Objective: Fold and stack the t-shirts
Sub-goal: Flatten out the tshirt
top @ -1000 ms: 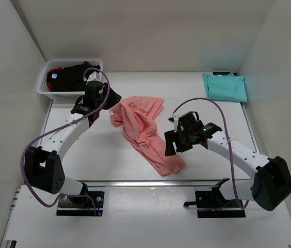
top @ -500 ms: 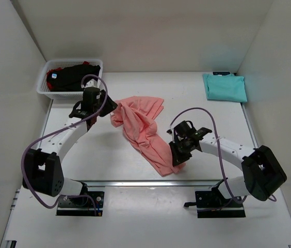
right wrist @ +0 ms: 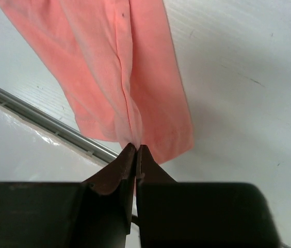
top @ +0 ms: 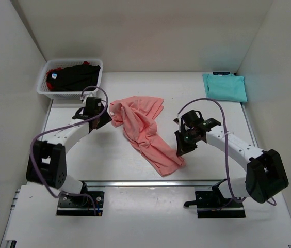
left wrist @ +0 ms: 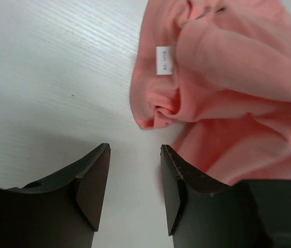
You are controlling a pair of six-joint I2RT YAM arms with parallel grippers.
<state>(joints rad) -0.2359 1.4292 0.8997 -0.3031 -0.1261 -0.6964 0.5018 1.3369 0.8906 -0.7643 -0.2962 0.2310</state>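
Note:
A crumpled salmon-pink t-shirt [top: 143, 129] lies stretched from the table's middle toward the front rail. My right gripper [top: 181, 151] is shut on a fold at its lower hem [right wrist: 132, 135], near the front edge. My left gripper [top: 103, 122] stands open just left of the shirt's upper bunch [left wrist: 223, 77], with bare table between its fingers and the shirt's white label [left wrist: 164, 60] ahead. A folded teal t-shirt [top: 225, 87] lies at the back right. Black and red t-shirts [top: 72, 75] fill the basket.
A white mesh basket [top: 44, 91] stands at the back left corner. A metal rail [top: 135, 182] runs along the table's front edge, also seen below the hem in the right wrist view [right wrist: 37, 114]. White walls enclose the table on three sides.
My right gripper went from open beside the shirt's lower end to shut on its hem. My left gripper drew back toward the near left and now stands clear of the shirt's upper bunch.

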